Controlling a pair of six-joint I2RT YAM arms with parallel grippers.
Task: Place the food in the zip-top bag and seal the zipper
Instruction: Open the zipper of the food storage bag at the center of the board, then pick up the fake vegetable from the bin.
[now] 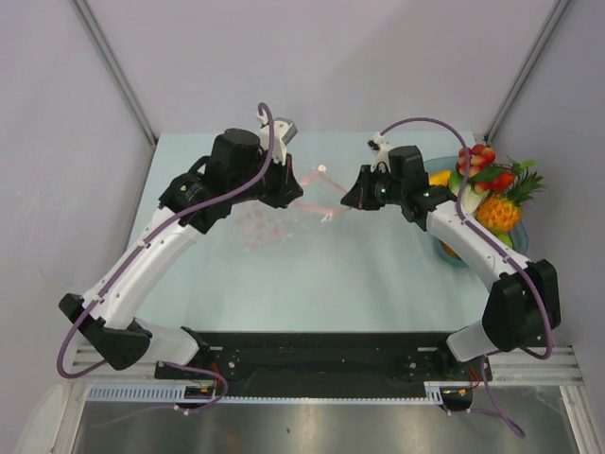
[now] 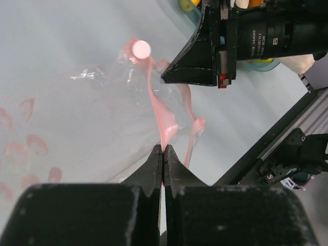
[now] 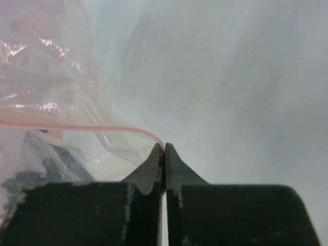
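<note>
Left claw (image 2: 163,152) pinching shut on zipper (image 2: 155,102); right claw (image 3: 164,150) clamping narrow on same strip further along. Zip-top bag (image 1: 269,225) stretching between them mid-table, mouth axis running left-right. Food (image 1: 487,184) sitting heaped far right, right arm nearer.

A robot lab booth: plain white walls (image 1: 57,142), aluminium rail (image 1: 562,362).

Left hand (image 1: 295,185) and right hand (image 1: 349,200) meet at the zip-top bag (image 1: 272,223); food (image 1: 487,184) fills the bowl (image 1: 522,236).
</note>
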